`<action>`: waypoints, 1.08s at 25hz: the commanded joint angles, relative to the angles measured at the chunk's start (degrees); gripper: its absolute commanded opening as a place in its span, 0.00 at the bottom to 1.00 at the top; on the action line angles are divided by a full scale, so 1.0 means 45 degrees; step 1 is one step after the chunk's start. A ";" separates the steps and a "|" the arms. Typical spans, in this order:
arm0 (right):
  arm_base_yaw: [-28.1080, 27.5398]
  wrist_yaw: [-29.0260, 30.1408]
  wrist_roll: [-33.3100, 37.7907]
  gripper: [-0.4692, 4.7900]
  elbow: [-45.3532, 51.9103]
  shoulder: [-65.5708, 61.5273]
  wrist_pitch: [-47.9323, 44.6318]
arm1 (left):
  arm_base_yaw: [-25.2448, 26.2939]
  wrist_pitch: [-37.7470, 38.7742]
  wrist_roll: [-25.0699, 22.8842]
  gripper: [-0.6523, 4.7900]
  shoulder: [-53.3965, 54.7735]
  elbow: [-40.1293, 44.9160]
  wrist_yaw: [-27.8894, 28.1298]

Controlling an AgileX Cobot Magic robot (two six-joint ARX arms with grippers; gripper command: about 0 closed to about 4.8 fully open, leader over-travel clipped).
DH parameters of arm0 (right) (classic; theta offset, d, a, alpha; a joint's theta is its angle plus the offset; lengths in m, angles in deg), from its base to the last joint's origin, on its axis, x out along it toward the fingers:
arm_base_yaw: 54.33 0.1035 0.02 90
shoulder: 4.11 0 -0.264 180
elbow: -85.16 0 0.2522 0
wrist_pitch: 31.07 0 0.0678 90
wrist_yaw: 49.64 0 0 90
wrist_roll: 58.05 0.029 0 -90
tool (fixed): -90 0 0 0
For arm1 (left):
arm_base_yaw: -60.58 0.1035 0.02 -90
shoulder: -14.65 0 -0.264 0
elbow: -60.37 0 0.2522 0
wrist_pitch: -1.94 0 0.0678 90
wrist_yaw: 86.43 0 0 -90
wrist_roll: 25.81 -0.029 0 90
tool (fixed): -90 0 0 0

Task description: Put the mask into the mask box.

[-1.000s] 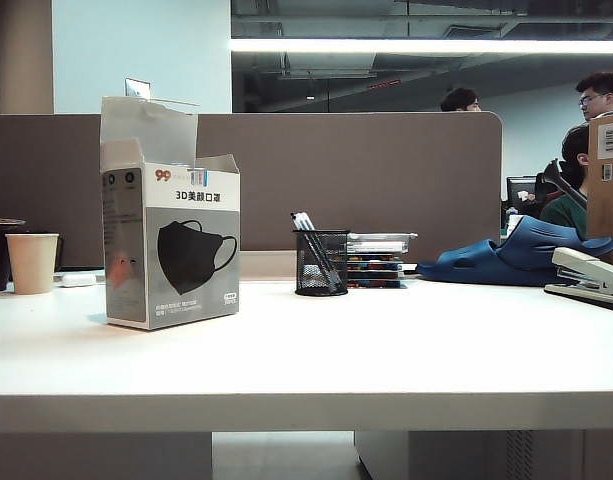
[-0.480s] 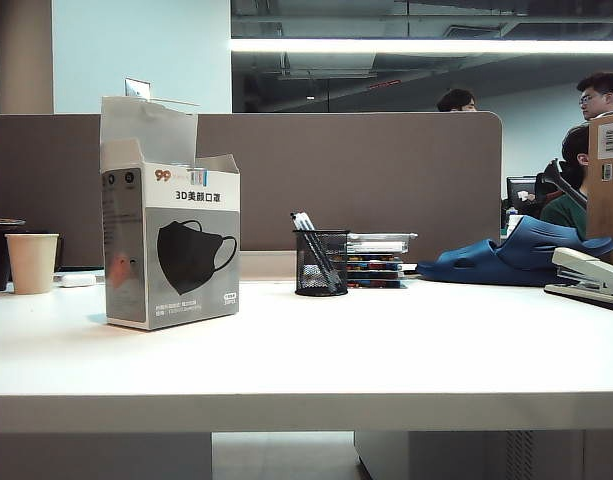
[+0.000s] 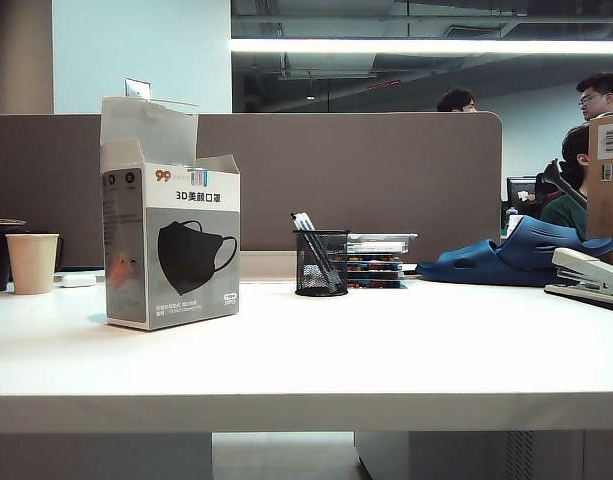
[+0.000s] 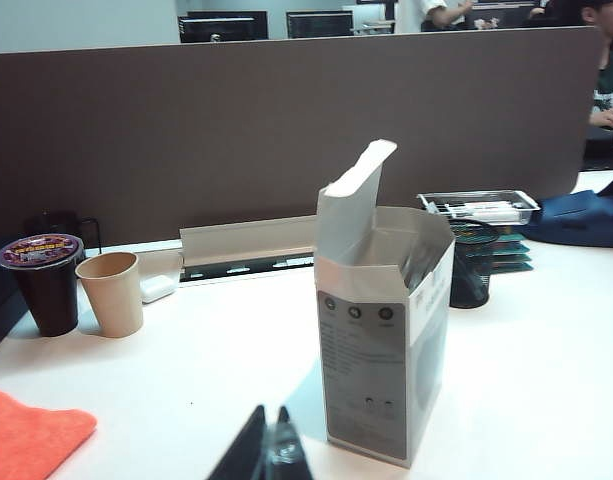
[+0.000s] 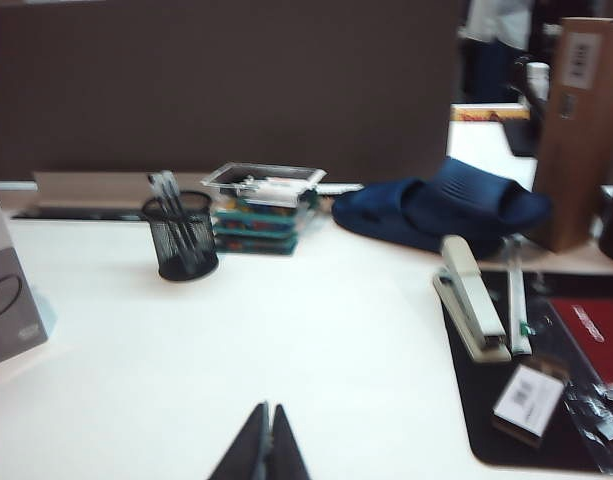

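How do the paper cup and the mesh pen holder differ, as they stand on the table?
The paper cup is solid, pale beige and looks empty; the mesh pen holder is black wire mesh and holds pens. The cup stands left of the mask box in the exterior view, the holder right of it. Both stand upright, open-topped, on the white table.

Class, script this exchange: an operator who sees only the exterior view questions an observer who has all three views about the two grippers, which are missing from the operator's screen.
Operator: Where is the left gripper?
Observer: The left gripper, jaws shut, is well above the table just short of the mask box, not touching it.
Operator: And the right one?
Observer: The right gripper, jaws shut and empty, is over bare table, with the mesh pen holder further off.
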 commanded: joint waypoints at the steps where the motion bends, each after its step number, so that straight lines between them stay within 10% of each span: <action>1: 0.0019 0.0306 0.0044 0.08 0.0908 0.0160 -0.2016 | 0.0000 -0.1574 0.0005 0.11 0.0000 0.0889 0.0466; 27: 0.0019 0.0170 -0.0024 0.08 0.5382 0.0160 -0.6212 | -0.0010 -0.5042 0.0816 0.11 0.0000 0.4809 0.1292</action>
